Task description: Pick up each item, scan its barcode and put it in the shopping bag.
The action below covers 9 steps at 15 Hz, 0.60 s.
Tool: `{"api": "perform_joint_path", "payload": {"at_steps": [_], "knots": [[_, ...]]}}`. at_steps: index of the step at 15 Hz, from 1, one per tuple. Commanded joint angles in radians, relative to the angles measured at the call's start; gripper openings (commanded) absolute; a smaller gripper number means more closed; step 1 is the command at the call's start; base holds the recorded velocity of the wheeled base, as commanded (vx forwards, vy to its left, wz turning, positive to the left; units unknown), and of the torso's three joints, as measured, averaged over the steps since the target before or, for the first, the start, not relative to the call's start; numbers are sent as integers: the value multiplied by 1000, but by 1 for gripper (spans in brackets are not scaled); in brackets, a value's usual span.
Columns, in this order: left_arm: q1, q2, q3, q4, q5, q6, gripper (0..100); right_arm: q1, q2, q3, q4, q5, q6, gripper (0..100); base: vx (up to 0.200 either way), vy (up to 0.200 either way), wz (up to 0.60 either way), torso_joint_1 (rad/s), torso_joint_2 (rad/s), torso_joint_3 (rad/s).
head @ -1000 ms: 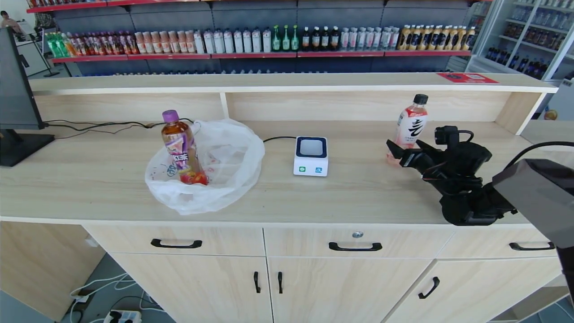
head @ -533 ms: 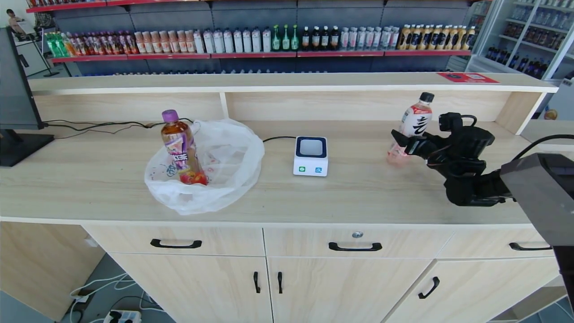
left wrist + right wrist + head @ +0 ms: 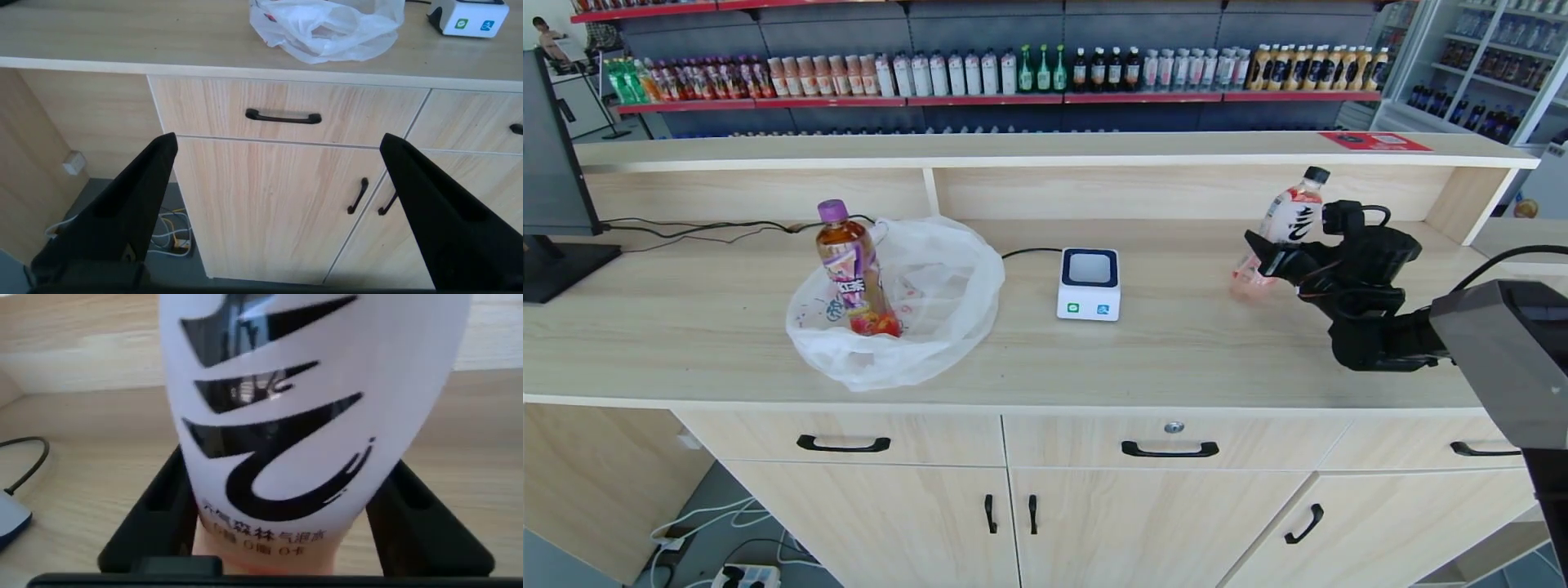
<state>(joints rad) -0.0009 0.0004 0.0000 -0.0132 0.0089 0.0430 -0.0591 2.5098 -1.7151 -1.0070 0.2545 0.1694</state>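
A pink drink bottle point(image 3: 1289, 222) with a white label and black cap leans to the right on the counter's right side, its base close to the wood. My right gripper point(image 3: 1267, 260) is closing on its lower body; in the right wrist view the bottle point(image 3: 278, 416) sits between the two black fingers point(image 3: 151, 518). A white plastic shopping bag point(image 3: 931, 302) lies open at left-centre, with a purple-capped tea bottle point(image 3: 849, 269) standing in it. The white barcode scanner point(image 3: 1089, 284) sits between bag and gripper. My left gripper point(image 3: 278, 212) hangs open below the counter, facing the cabinet drawers.
A raised wooden shelf point(image 3: 1045, 155) runs along the counter's back. A monitor point(image 3: 551, 180) with cables stands at far left. The scanner's cable point(image 3: 1029, 251) trails toward the bag. Bare counter lies in front of the scanner. Drawers with black handles point(image 3: 283, 117) are below.
My right gripper rose and shifted back toward the shelf, closing on the pink bottle, which tipped from upright to leaning right. Bag, tea bottle and scanner stayed put.
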Motion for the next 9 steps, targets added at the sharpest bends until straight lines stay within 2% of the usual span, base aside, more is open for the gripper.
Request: {"api": "perform_joint_path", "payload": {"at_steps": [1,6,9], "knots": [[-1,0,0,-1,0,0,100,1,-11,2,-10,19,-1,0,0,0,0,0,0,0],[1,0,0,-1,0,-3,100,16,-57,3,-41,31,-2,0,0,0,0,0,0,0],[-1,0,0,-1,0,-5,100,18,-135,74,-111,34,-1,0,0,0,0,0,0,0]]}}
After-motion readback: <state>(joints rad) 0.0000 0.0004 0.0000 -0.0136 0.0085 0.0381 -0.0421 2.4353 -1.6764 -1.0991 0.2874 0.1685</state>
